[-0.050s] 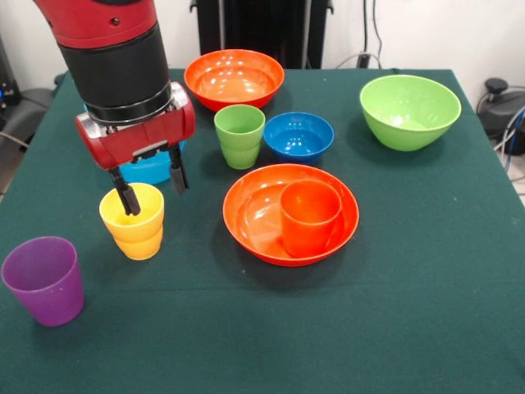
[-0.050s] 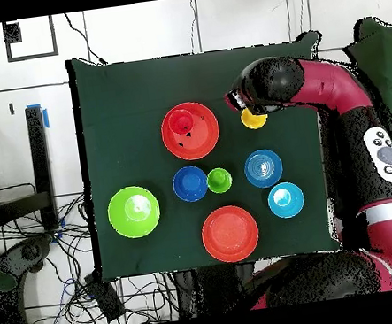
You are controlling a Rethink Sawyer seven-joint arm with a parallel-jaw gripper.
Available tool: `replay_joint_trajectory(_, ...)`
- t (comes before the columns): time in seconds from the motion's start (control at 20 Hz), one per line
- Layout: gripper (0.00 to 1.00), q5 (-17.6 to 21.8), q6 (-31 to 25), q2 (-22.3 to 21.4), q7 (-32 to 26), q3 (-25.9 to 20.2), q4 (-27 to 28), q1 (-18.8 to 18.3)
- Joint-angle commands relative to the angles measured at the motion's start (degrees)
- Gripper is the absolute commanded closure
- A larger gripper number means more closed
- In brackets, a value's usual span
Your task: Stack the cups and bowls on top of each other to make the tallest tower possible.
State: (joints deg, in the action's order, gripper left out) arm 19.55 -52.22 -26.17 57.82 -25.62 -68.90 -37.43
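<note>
Purple cup [image 1: 43,280] in front view only

Orange cup [image 1: 310,215] upright inside large orange bowl [image 1: 254,217], mid-table.
</note>
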Motion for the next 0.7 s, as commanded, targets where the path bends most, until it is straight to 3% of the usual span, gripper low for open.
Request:
replay_joint_trajectory(0.05, 0.00, 4.05, 0.78, 4.89, 0.54, 1.04, -0.76, 3.06)
replay_joint_trajectory(0.7, 0.00, 4.28, -0.47, 5.97, -0.19, 1.30, 1.22, 3.47)
